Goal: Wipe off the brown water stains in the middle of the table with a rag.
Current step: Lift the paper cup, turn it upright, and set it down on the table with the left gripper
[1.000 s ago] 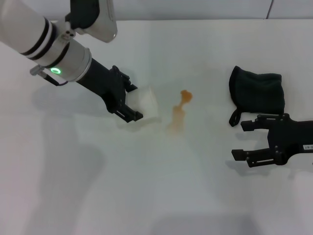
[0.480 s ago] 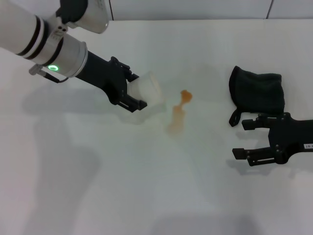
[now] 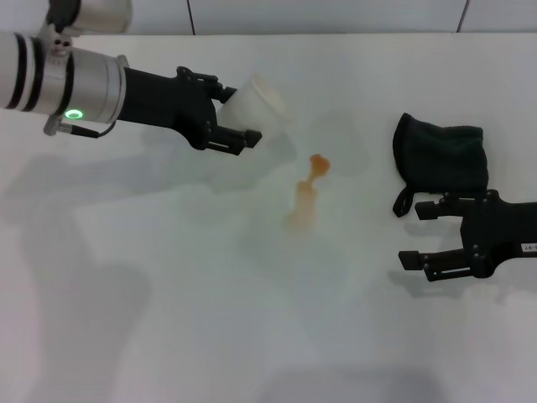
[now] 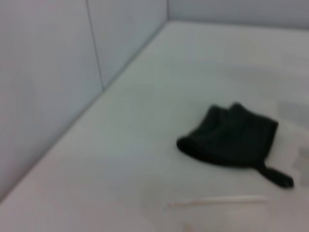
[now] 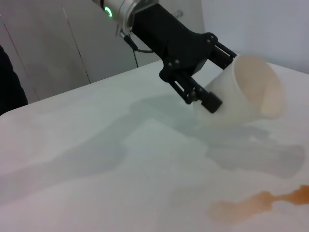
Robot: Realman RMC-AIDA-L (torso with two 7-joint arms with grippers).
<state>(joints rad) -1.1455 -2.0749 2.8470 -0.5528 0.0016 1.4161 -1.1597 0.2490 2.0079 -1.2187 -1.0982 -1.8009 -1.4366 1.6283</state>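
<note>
The brown water stains (image 3: 309, 186) lie mid-table: a darker orange blob joined to a paler streak. They also show in the right wrist view (image 5: 260, 203). The rag (image 3: 441, 163), a dark green-black bundle with a strap loop, lies to the right of them on the white table (image 3: 252, 319); it also shows in the left wrist view (image 4: 231, 139). My left gripper (image 3: 239, 117) is shut on a translucent cup (image 3: 252, 99), held tilted in the air up-left of the stains. My right gripper (image 3: 419, 235) is open and empty, just in front of the rag.
The cup (image 5: 246, 92) shows an orange tint inside in the right wrist view. A wall (image 4: 58, 72) runs along the table's far edge.
My left gripper has lifted the cup off the table and carried it up and back, tilting it. The right arm has barely moved.
</note>
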